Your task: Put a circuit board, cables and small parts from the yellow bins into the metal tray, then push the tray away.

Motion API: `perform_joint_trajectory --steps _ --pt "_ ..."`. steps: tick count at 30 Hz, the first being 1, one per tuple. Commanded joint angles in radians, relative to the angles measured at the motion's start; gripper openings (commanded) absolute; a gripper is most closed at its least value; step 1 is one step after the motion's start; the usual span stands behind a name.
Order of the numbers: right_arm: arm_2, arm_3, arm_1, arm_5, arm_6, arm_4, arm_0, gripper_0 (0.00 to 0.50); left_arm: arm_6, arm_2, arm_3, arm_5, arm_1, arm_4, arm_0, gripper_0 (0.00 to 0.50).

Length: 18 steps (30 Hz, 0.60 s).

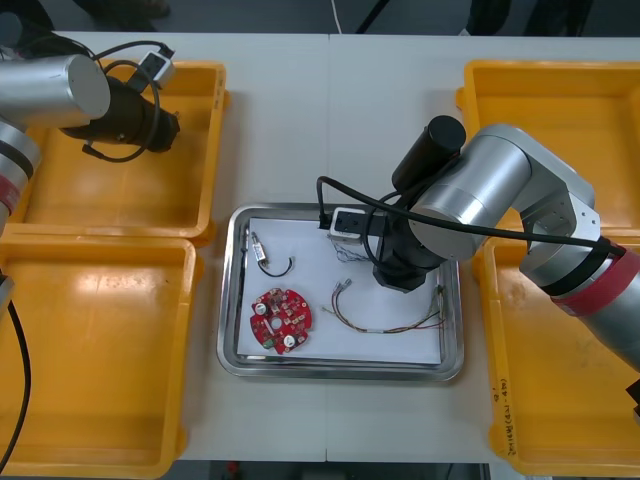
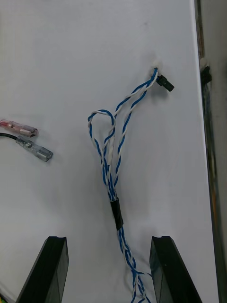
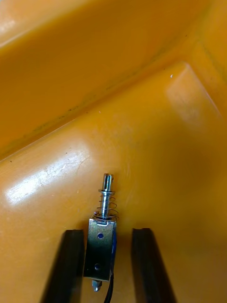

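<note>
Your left jaws are narrowly straddling the metal part [image 3: 100, 246] in the upper-left bin [image 1: 130, 200]. It is likely rigid, light and slick, so be gripping its flat body. Right jaws are hanging wide over the cable [image 2: 116, 213].

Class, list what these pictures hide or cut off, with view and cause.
Front view: the right arm's wrist covers the right gripper and part of the metal tray.
Front view: the left arm's wrist covers the left gripper over a yellow bin.
Right wrist view: the blue and white cable runs off the edge.
Left wrist view: the edge cuts off the small metal part's wire.
</note>
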Motion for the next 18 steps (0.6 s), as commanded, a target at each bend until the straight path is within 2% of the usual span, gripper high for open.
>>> perform_joint_trajectory --steps 1,9,14,18 --pt "-0.009 -0.010 0.017 -0.010 0.026 0.001 -0.033 0.500 -0.169 -0.016 -0.001 -0.012 -0.011 0.010 -0.049 0.000" --pt "-0.046 -0.027 0.017 0.017 0.019 -0.016 -0.031 0.500 -0.169 -0.016 -0.001 0.003 -0.003 0.016 -0.050 0.000" --pt "-0.096 -0.059 0.017 0.103 0.009 -0.024 -0.025 0.500 -0.167 0.010 -0.015 0.066 0.010 0.021 -0.052 0.000" --pt "-0.174 -0.122 0.013 0.215 0.002 -0.024 0.004 0.500 -0.156 0.028 -0.054 0.132 0.033 0.016 -0.050 0.000"
